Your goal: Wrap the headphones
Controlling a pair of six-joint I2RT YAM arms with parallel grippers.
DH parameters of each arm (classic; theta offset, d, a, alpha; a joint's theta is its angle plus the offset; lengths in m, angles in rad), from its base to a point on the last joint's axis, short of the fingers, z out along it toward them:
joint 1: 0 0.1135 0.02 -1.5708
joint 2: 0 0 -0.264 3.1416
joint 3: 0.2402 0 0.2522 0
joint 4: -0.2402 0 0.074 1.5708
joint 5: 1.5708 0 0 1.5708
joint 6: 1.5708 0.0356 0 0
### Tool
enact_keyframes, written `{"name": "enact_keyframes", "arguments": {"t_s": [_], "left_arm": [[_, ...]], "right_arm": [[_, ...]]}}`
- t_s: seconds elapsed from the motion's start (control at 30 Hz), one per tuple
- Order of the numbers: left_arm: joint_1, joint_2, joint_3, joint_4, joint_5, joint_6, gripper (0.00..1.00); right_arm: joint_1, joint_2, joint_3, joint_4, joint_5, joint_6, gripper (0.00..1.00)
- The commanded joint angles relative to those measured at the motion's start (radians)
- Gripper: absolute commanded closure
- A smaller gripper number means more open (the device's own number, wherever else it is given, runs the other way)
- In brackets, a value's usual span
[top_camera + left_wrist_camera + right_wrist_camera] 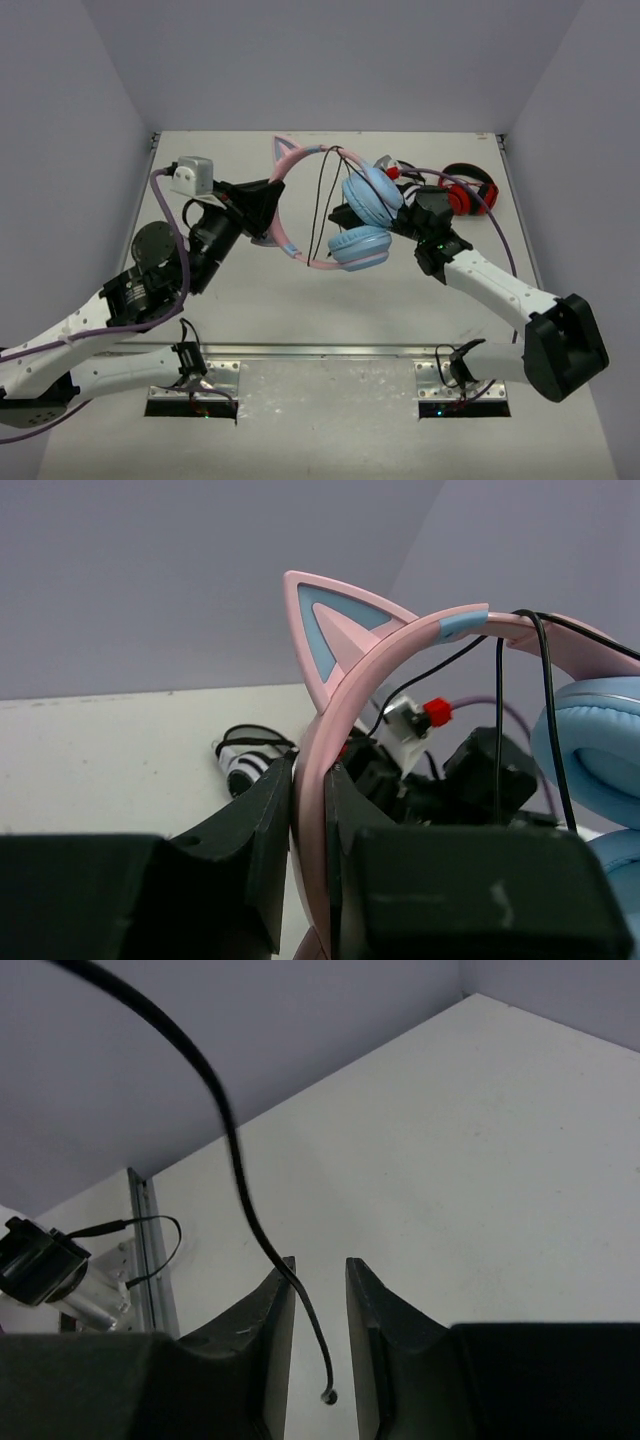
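Left hand (268,207), seen from above: fingers clamped on the pink headband (287,236) of the headphones (365,205), at the end far from the ear cups. Headphones held off the table (230,300), near its middle, headband arching toward the left, two light blue ear cups (372,197) stacked on the right side. Thin black cable (322,200) in several strands from the top of the headband down beside the ear cups. Right hand (345,216) just behind the ear cups, largely hidden by them; finger state not readable in this view. Red-and-black pair (470,190) flat on the table at the back right, well apart.

Left wrist view: left hand (312,815) with both fingers pressed against the pink headband (400,645), one on each side, no gap. Pink cat ear (335,630) with blue inner face upright above the fingers. Blue ear cup (595,740) at the right edge, cable (545,710) hanging from the headband in front of it. White-and-black pair (245,765) on the table behind.

Right wrist view: right hand (315,1345) with fingers slightly apart, a narrow gap between them. Cable (235,1150) sweeping down from the upper left into that gap, close against one finger, not pinched, its free end (328,1396) between the fingers. Metal rail (150,1250) at the table edge on the left.
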Motion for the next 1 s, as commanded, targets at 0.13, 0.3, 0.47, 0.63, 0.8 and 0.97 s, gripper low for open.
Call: {"name": "enact_keyframes", "arguments": {"t_s": [0.13, 0.3, 0.47, 0.63, 0.8, 0.97], "left_arm": [[-0.009, -0.062, 0.056, 0.238, -0.099, -0.094, 1.00], [-0.009, -0.053, 0.073, 0.274, -0.215, -0.057, 1.00], [-0.009, -0.006, 0.127, 0.255, -0.290, -0.048, 1.00], [-0.009, 0.053, 0.156, 0.251, -0.511, -0.005, 1.00], [0.014, 0.172, 0.172, 0.387, -0.724, 0.142, 1.00], [0.179, 0.373, 0.340, 0.072, -0.657, -0.018, 1.00]], "right_arm": [[0.004, 0.153, -0.005, 0.268, -0.044, 0.107, 0.76], [0.008, 0.216, -0.055, 0.393, -0.062, 0.179, 0.86], [0.008, 0.251, -0.066, 0.431, -0.053, 0.193, 0.99], [0.049, 0.179, -0.158, 0.413, -0.006, 0.186, 0.99], [0.154, -0.035, -0.284, 0.341, 0.131, 0.115, 0.99], [0.280, -0.197, -0.350, 0.200, 0.257, 0.032, 0.99]]}}
